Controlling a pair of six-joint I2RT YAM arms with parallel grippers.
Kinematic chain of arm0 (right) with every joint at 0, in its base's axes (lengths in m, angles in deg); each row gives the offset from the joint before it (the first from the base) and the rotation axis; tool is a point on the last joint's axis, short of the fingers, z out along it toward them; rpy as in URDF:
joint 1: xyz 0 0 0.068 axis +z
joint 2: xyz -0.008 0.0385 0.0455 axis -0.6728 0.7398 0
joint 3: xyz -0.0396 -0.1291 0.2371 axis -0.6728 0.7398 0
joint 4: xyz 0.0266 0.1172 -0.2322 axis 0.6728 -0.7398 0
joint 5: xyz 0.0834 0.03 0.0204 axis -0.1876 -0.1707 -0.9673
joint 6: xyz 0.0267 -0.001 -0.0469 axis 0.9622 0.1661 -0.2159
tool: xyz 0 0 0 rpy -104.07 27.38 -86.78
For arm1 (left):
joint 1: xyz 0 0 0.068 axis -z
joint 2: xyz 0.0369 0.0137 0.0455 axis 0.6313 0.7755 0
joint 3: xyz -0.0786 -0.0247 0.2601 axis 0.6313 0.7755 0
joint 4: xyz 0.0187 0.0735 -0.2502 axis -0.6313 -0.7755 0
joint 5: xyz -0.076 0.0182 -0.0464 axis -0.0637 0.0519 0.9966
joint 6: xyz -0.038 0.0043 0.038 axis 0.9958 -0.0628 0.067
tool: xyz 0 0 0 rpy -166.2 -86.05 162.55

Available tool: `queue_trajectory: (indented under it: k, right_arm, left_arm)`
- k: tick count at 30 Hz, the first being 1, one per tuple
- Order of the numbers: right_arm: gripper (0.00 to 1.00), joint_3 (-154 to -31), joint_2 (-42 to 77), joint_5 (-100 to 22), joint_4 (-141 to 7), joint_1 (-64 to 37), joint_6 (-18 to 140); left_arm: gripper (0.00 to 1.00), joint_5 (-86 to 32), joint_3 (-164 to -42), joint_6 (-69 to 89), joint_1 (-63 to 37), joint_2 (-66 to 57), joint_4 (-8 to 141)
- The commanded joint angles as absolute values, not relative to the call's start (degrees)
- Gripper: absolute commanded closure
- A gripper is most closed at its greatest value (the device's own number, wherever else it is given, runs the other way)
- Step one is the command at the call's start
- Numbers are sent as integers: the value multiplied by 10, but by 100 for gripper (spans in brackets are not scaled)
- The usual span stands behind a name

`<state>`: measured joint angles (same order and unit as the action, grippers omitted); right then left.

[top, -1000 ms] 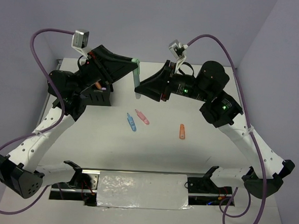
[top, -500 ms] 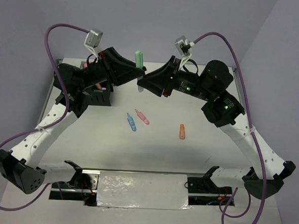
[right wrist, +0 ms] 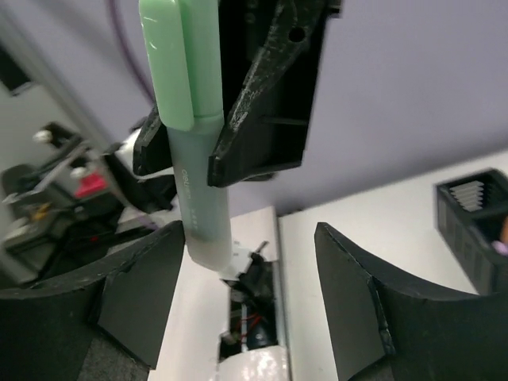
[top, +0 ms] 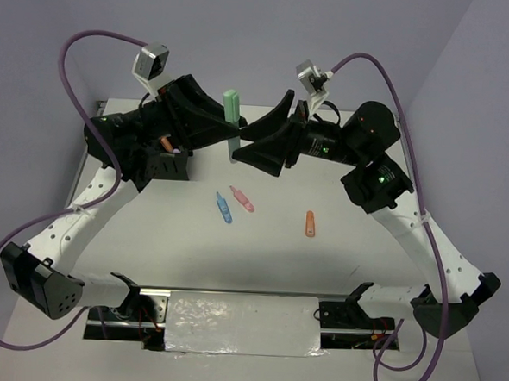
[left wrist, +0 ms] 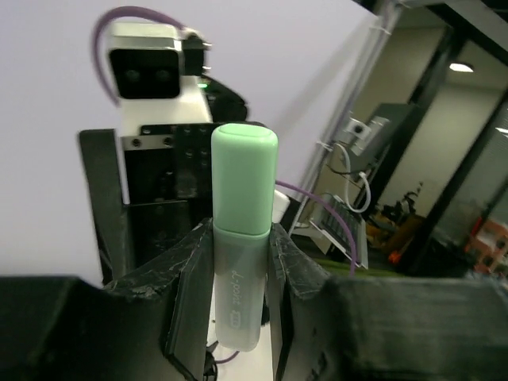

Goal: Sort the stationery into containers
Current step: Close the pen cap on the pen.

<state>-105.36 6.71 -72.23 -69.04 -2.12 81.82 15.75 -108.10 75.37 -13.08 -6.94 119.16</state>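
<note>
My left gripper (top: 230, 130) is shut on a mint green marker (top: 233, 120) and holds it upright above the back of the table. In the left wrist view the marker (left wrist: 240, 238) stands clamped between both fingers (left wrist: 192, 305), cap up. My right gripper (top: 254, 144) faces it and is open. In the right wrist view the marker's (right wrist: 193, 167) lower end hangs inside the right gripper (right wrist: 250, 242), close to its left finger (right wrist: 147, 282). The black organizer (top: 164, 163) sits at the back left with an orange and a purple item inside. A blue marker (top: 224, 208), a pink marker (top: 242, 199) and an orange stub (top: 309, 223) lie mid-table.
The two wrists nearly meet over the back of the table. A foil-covered plate (top: 243, 325) lies between the arm bases at the near edge. A corner of the organizer (right wrist: 476, 218) shows at the right of the right wrist view.
The right gripper has opened and let go of the mint marker, which stays in the left gripper. Both wrists rose and the marker now stands more upright.
</note>
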Motion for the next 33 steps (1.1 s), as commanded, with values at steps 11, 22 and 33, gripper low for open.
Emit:
queue_trajectory:
  k: [11, 22, 33]
  right_arm:
    - [30, -1082, 141, -915, -345, -47, 1079]
    - [54, -1090, 194, -959, -145, -31, 1249]
    - [76, -1081, 175, -963, -183, -19, 1216]
  left_arm:
    - [94, 207, -1107, 807, -117, -65, 1318]
    - [94, 194, -1114, 774, -117, -63, 1286]
    - [89, 183, -1121, 724, -116, -65, 1218]
